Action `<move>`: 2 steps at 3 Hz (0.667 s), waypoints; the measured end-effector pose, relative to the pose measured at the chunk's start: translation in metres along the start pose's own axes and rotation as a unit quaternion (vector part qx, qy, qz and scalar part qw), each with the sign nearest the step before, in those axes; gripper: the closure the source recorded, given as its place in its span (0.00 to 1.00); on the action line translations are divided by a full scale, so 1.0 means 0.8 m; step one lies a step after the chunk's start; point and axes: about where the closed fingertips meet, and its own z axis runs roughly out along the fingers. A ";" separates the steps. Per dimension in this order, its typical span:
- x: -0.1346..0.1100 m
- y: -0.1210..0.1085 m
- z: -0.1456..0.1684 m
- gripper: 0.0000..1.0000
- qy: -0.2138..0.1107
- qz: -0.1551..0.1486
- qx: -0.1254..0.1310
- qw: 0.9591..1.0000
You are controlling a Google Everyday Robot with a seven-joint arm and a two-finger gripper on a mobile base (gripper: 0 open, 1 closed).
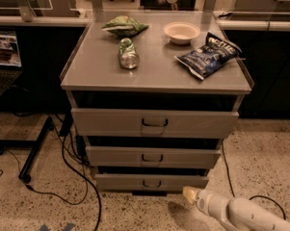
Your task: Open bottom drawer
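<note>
The bottom drawer (151,182) is the lowest and narrowest grey front of the cabinet, shut, with a small dark loop handle (151,184) at its centre. The gripper (189,194) sits low at the lower right, just below and to the right of the drawer front, on the end of my white arm (241,214). It points toward the drawer's right half and does not touch the handle.
Above are the middle drawer (152,156) and top drawer (154,123). On the cabinet top lie a green can (128,54), a green bag (124,26), a white bowl (181,32) and a blue chip bag (208,55). Black cables (67,167) and a stand leg (31,158) lie on the floor left.
</note>
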 end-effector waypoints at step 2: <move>0.041 -0.078 0.079 1.00 -0.087 0.091 0.038 0.991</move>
